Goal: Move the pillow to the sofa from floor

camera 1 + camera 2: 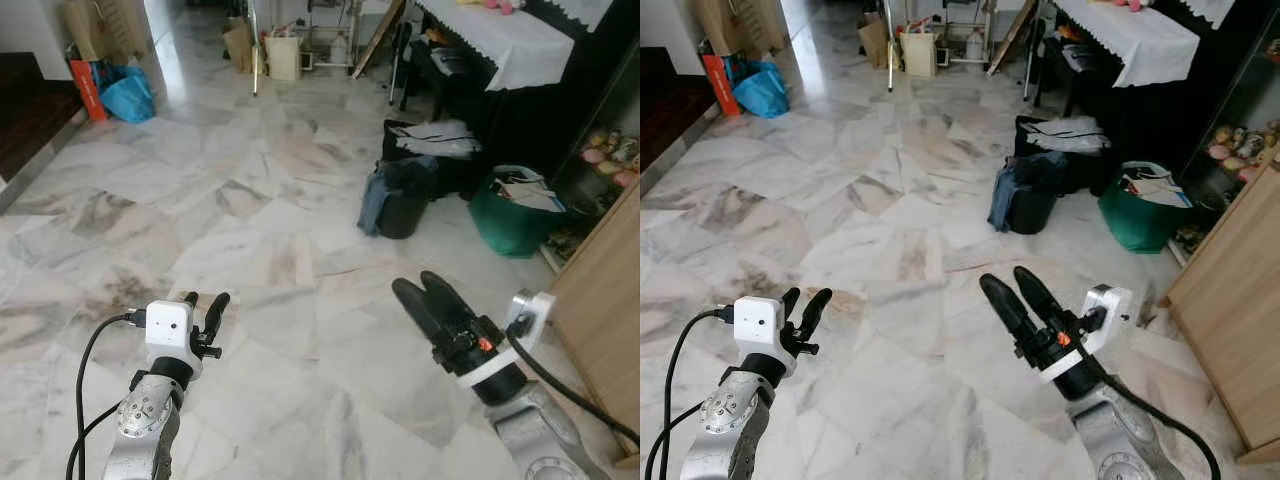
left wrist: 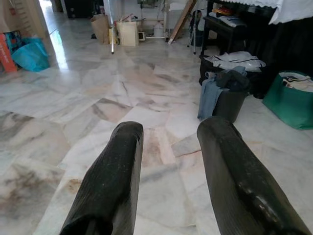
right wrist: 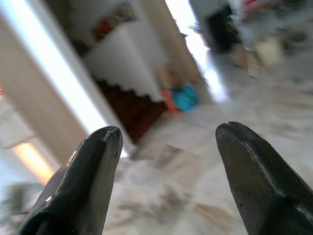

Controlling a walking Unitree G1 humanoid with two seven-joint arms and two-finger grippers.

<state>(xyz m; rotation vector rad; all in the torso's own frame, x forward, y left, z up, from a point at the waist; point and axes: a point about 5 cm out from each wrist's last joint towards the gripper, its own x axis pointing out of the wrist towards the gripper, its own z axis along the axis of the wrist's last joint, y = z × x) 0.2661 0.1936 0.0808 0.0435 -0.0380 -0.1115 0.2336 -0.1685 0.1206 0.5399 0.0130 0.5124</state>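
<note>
My left gripper (image 1: pixel 205 300) is held low at the front left over the marble floor (image 1: pixel 270 190), open with nothing between its fingers; it also shows in the left wrist view (image 2: pixel 171 125). My right gripper (image 1: pixel 415 282) is raised at the front right, pointing forward and left. It too is open and holds nothing, as the blurred right wrist view (image 3: pixel 168 128) also shows.
A dark bin draped with clothes (image 1: pixel 400 195) and a green bag (image 1: pixel 515 215) sit ahead on the right, below a table with a white cloth (image 1: pixel 510 40). A wooden cabinet (image 1: pixel 600 290) stands close on my right. A blue bag (image 1: pixel 128 95) lies far left beside a dark step (image 1: pixel 25 110).
</note>
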